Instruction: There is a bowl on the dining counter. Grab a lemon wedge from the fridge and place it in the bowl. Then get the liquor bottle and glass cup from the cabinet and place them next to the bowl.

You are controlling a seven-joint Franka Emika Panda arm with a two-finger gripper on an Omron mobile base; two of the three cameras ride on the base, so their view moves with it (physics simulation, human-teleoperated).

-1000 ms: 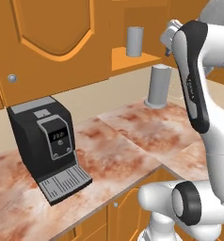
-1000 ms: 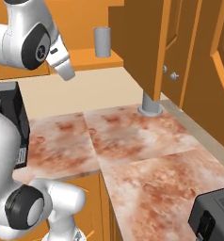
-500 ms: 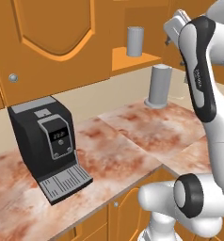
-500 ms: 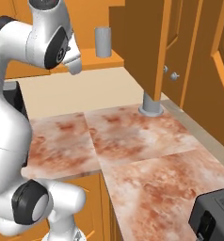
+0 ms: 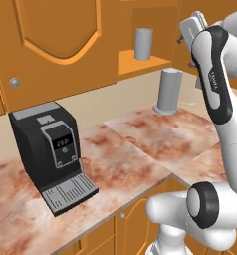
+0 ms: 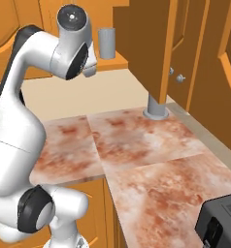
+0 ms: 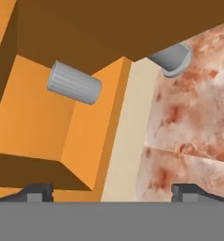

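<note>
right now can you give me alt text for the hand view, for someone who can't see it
A grey ribbed glass cup stands on an orange shelf inside the open cabinet, seen rolled sideways. To the right lie a cream wall strip and reddish marbled counter; two dark fingers stand wide apart at the bottom, holding nothing.

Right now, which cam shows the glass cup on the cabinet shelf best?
Left base view: the glass cup stands whole and upright on the shelf. Right base view shows it about the same size, beside the arm. Hand view shows it rolled sideways.
</note>
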